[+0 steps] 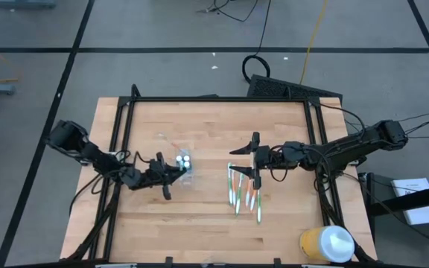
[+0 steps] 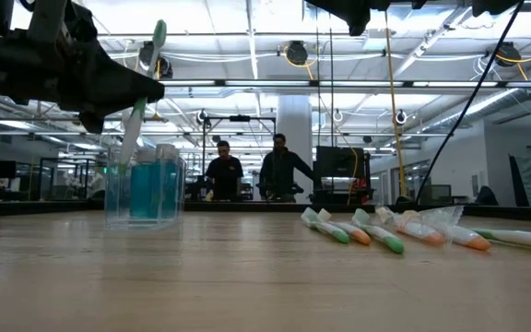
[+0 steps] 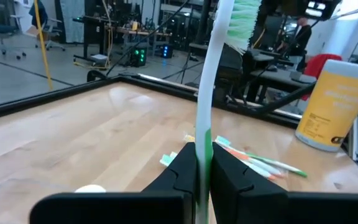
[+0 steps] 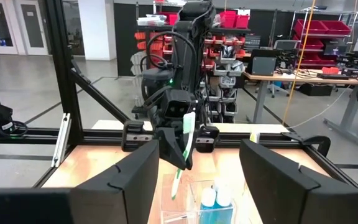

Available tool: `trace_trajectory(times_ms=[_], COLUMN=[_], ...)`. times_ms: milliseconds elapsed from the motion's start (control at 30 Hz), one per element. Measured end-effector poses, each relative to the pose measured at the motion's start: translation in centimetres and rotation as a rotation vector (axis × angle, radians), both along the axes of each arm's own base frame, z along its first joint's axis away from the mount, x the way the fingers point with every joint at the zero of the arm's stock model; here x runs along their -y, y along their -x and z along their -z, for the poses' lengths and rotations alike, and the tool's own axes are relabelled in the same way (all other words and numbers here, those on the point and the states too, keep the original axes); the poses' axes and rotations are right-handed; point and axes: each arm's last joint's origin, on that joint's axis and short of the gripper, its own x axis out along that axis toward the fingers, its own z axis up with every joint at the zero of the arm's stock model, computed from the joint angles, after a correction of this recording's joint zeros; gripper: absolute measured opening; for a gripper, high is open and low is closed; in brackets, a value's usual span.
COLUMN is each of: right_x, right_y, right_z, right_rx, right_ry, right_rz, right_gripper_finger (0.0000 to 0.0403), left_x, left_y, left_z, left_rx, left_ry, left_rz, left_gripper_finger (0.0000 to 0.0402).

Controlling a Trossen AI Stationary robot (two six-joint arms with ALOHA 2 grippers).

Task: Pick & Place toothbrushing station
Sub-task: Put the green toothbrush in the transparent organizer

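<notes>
Toothbrush [image 3: 204, 106], green-and-white, clamped upright between shut left gripper [image 3: 202, 163] fingers, its lower end in the clear cup [image 2: 145, 192]. Blue tubes [image 2: 146, 190] inside cup. Remaining toothbrushes [image 1: 244, 193] loose on table [image 1: 199, 134] under right gripper [image 1: 254, 159], fingers apart, empty. Yellow container [image 1: 326, 243] at table corner. Two people [image 2: 252, 172] only in low view.

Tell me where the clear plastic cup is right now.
In the high view the clear cup stands left of centre, beside the left end effector, holding blue tubes.
</notes>
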Motion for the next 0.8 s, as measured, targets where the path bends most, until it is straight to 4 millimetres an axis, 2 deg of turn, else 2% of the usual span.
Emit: trace_trajectory(times_ms=[133, 467, 800], right_x=[0.00, 0.00, 0.00], right_y=[0.00, 0.00, 0.00], right_z=[0.02, 0.08, 0.14], right_rx=[-0.002, -0.008, -0.015], right_ry=[0.001, 0.009, 0.019], right_rz=[0.000, 0.001, 0.001], right_gripper_finger=[0.0215, 0.0213, 0.0212], left_x=[0.02, 0.06, -0.09], left_y=[-0.03, -0.04, -0.02], left_z=[0.14, 0.20, 0.23], left_rx=[-0.005, -0.014, -0.035], left_ry=[0.007, -0.005, -0.074], left_rz=[0.004, 0.016, -0.029], left_gripper_finger=[0.0034, 0.0034, 0.0124])
